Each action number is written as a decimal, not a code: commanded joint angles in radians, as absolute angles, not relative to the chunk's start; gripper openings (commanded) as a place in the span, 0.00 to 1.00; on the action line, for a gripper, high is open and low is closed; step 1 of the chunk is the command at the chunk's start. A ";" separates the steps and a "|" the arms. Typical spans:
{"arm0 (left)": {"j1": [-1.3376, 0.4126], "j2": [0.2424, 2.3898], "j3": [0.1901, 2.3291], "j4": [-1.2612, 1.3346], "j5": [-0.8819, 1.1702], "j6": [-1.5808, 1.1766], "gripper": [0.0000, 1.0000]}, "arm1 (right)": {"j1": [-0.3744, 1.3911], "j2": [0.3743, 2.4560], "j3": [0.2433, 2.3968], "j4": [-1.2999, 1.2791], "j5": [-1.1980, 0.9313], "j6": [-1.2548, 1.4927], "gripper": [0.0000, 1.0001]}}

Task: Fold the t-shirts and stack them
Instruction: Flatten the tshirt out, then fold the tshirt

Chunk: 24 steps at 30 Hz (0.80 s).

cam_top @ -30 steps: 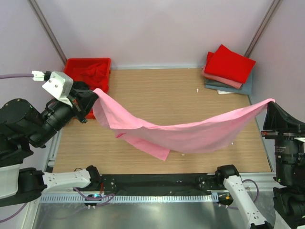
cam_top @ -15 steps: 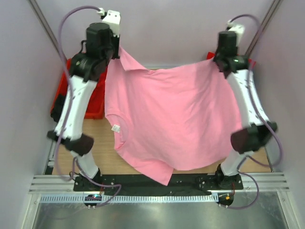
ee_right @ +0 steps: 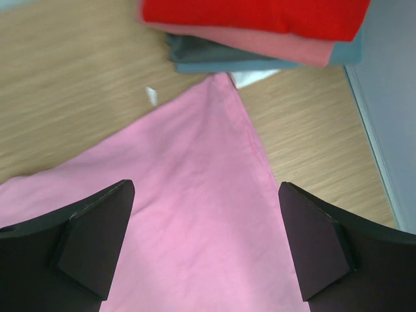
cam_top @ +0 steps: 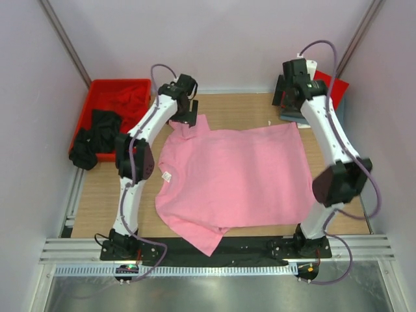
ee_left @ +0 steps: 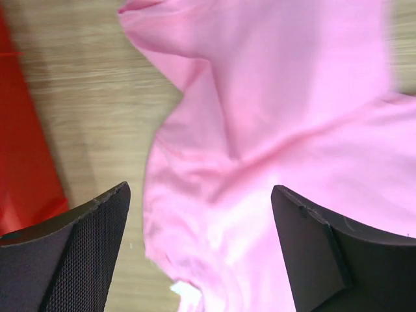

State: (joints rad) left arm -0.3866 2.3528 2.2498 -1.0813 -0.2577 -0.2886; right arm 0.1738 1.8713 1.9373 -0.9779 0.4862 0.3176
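Observation:
The light pink t-shirt (cam_top: 234, 175) lies spread out on the wooden table, with its front left sleeve sticking out over the table's front edge. My left gripper (cam_top: 188, 116) hovers open over the shirt's far left sleeve (ee_left: 292, 117), and nothing is between its fingers (ee_left: 78, 240). My right gripper (cam_top: 288, 103) is open above the shirt's far right corner (ee_right: 208, 188). Beyond that corner sits a stack of folded t-shirts: bright red (ee_right: 260, 13) on top, then salmon (ee_right: 273, 45), then grey-blue (ee_right: 221, 64).
A red plastic tray (cam_top: 117, 88) stands at the far left. It holds a crumpled red shirt (cam_top: 130, 101), and a black shirt (cam_top: 94, 133) hangs over its edge. A small white scrap (ee_right: 151, 95) lies near the stack. Walls close in on both sides.
Both grippers held the pink shirt up by its far corners. They have since come down and opened, and the shirt now lies flat on the table.

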 commanded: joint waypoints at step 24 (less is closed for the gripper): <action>-0.497 1.676 1.235 -0.469 -0.175 -0.578 0.88 | 0.334 1.856 1.439 -0.607 0.202 0.350 1.00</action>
